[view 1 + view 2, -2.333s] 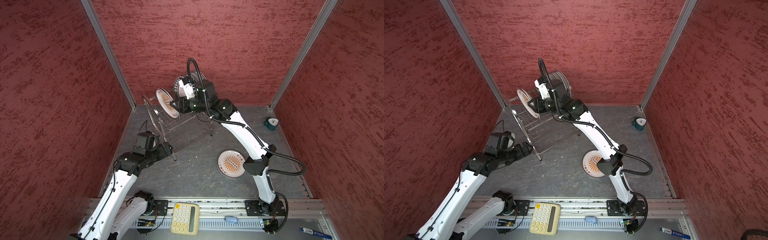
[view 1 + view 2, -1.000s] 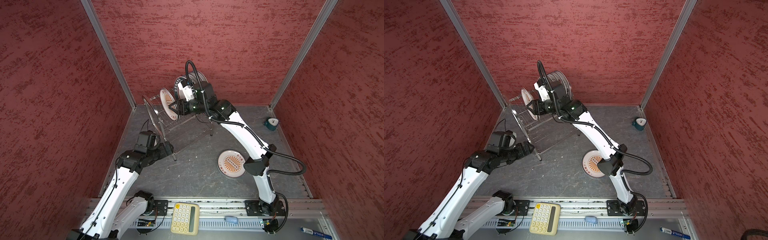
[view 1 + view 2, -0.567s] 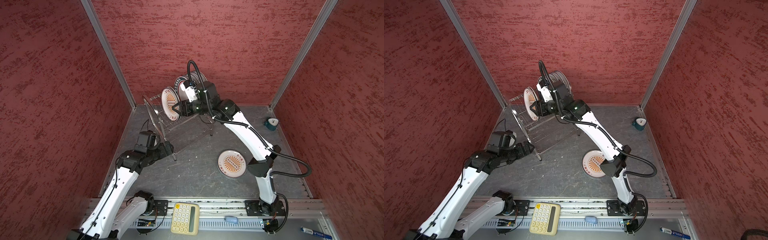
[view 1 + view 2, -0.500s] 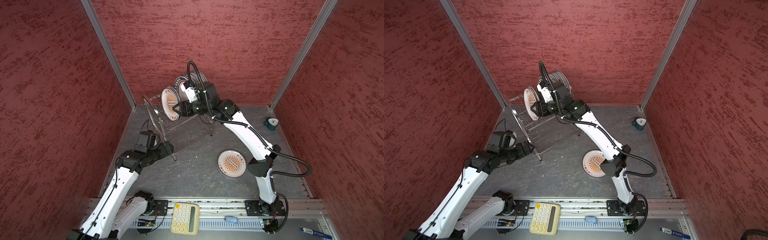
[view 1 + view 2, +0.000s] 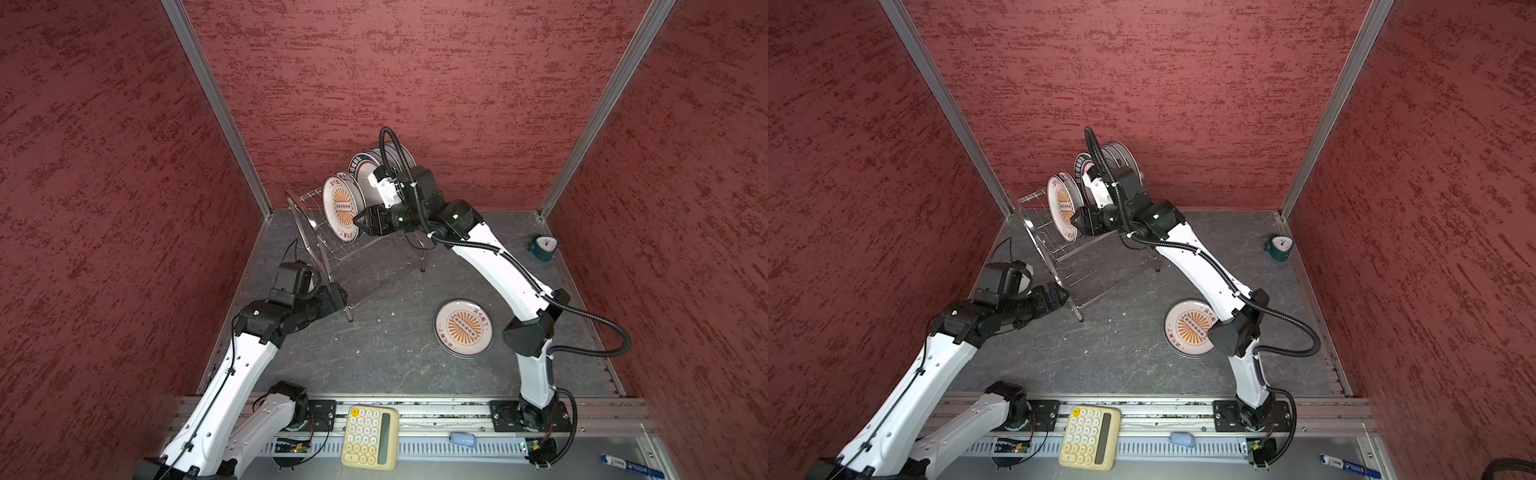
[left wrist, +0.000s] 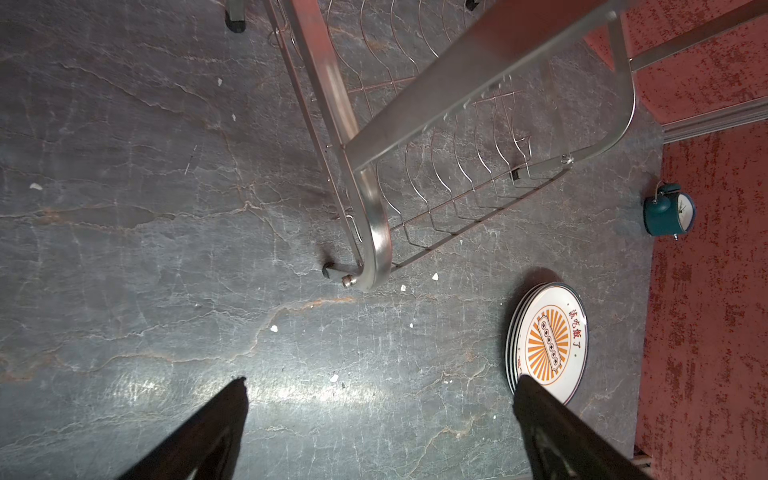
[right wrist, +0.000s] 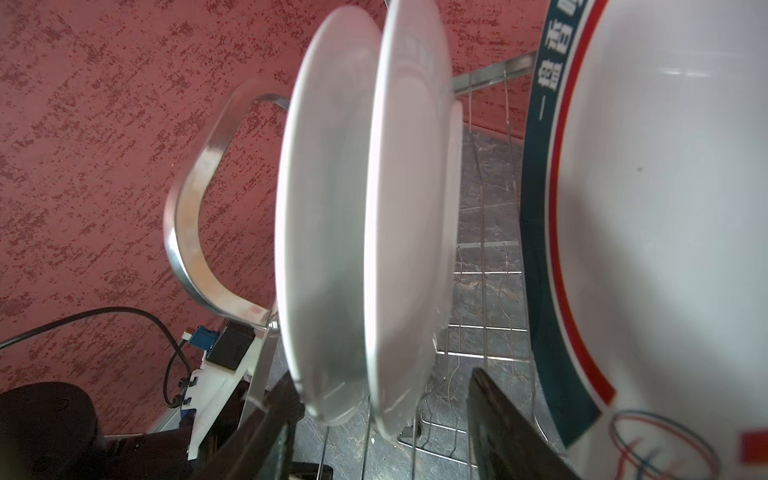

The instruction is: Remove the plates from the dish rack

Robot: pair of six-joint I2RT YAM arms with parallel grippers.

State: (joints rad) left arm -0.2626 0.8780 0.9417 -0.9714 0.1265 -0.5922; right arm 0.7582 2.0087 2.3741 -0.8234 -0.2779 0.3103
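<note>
Right gripper (image 7: 384, 377): released, fingers straddling the lower rims of two sunburst plates (image 5: 341, 208) in the dish rack (image 6: 374, 224); nothing clamped. Left gripper (image 6: 380, 379): jaws fully spread, empty, just beside the rack. Done: stacked plates (image 5: 463, 328) lie on the table (image 6: 166, 208), well apart from both grippers. Remaining: the straddled pair, plus banded plates (image 5: 363, 170) beyond the right gripper.

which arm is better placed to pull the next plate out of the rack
Right. The right gripper is at the two front plates in the dish rack, open jaws straddling their rims. The left gripper hangs open low by the rack's front leg, far from them.
</note>
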